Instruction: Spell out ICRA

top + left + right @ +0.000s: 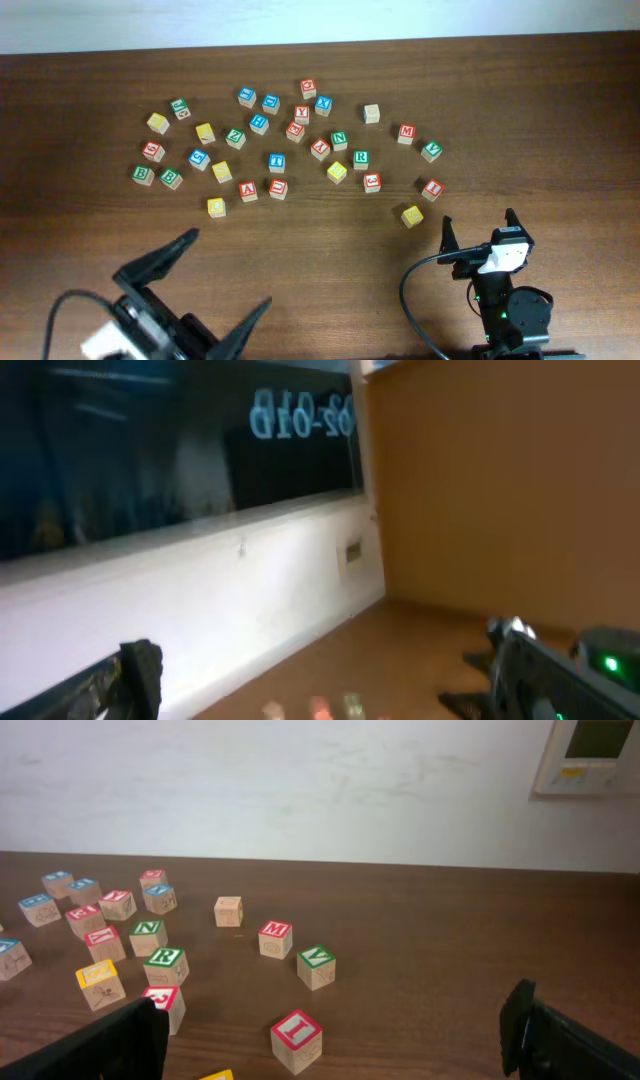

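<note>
Several lettered wooden blocks lie scattered across the far half of the table (330,250). The red I block (432,188) is the nearest to my right gripper (480,228), which is open and empty just in front of it. In the right wrist view the I block (297,1032) stands between and beyond the open fingers (332,1025). The green R block (361,158) (165,962) and a red A block (320,148) lie mid-cluster. I cannot make out a C block. My left gripper (222,275) is wide open and empty at the front left; in the left wrist view (325,680) it is tilted towards the wall.
Near the I block are a yellow block (412,215), a red block (372,181), the green V block (316,963) and the red M block (275,935). A plain-faced block (371,113) stands apart at the back. A black cable (415,280) loops beside the right arm.
</note>
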`<state>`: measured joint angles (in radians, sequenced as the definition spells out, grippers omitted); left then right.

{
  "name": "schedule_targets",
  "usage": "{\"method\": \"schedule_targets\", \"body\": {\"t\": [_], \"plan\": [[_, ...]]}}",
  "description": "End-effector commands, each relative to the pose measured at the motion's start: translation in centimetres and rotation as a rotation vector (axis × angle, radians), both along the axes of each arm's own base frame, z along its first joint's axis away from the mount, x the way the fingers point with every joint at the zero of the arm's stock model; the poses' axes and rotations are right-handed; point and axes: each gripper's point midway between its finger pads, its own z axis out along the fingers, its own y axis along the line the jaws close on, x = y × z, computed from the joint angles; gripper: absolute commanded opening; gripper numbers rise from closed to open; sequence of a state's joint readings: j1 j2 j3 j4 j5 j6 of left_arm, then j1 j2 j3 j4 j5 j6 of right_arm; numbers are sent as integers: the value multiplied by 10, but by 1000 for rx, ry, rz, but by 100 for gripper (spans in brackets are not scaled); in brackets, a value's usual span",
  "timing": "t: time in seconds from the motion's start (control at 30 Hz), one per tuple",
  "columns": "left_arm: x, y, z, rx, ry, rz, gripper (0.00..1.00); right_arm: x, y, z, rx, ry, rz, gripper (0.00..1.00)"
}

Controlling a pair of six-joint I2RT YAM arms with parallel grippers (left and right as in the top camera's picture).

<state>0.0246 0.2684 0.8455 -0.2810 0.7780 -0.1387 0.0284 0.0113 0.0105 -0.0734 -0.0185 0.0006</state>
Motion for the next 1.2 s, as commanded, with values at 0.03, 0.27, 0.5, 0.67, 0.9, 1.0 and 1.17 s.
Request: {"method": "schedule_targets", "body": {"t": [0.03,0.27,0.5,0.67,0.9,1.0,1.17], "plan": [[31,14,2,58,392,109,99,0,0,-2,6,3,-5,98],[46,32,-1,68,560,230,99,0,0,-2,6,3,-5,98],[82,60,-82,165,954,394,99,0,0,-2,6,3,-5,98],[94,64,-110,201,1097,405,99,0,0,-2,6,3,-5,98],[130,66,-152,318,1237,555,99,0,0,-2,6,3,-5,98],[142,51,-171,375,1287,533,99,0,0,-2,6,3,-5,98],[151,27,-173,381,1269,446,99,0,0,-2,6,3,-5,98]]}}
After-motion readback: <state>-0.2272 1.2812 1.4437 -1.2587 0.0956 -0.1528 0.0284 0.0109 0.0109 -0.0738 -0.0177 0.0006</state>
